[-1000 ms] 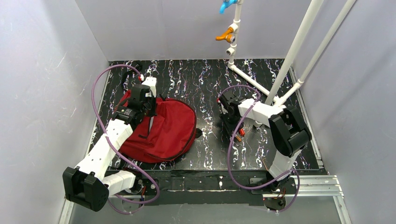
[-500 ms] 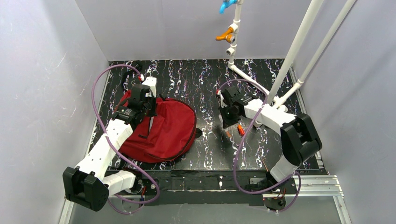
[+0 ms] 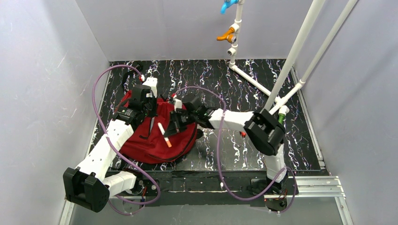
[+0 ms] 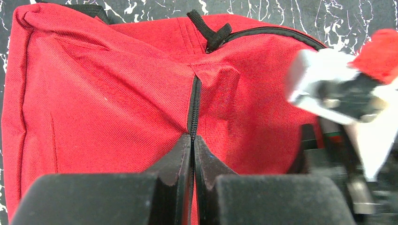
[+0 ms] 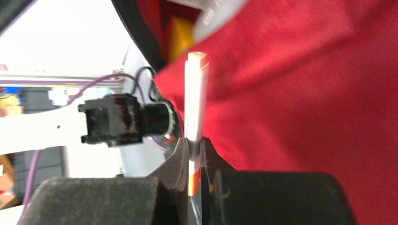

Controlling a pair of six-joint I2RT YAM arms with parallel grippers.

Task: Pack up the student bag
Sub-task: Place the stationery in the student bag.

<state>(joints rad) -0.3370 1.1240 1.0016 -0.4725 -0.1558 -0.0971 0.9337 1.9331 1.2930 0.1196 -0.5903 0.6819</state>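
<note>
Your left gripper [image 4: 192,140] was clenched on the zip seam of the bag [image 3: 150,147], soft red woven cloth lying left of centre in the top view, probably to lift its mouth. Your right gripper [image 5: 193,145] grasped a slim, smooth white marker [image 5: 195,98] over it, seemingly for dropping in.

The bag [image 3: 157,145] lay on the left side of the table [image 3: 225,84]. The left gripper [image 4: 193,140] sat near the middle of its back part. The right gripper [image 5: 193,145] reached over its middle, a marker [image 3: 164,134] in it. Pipes [image 3: 294,54] stood back right.
</note>
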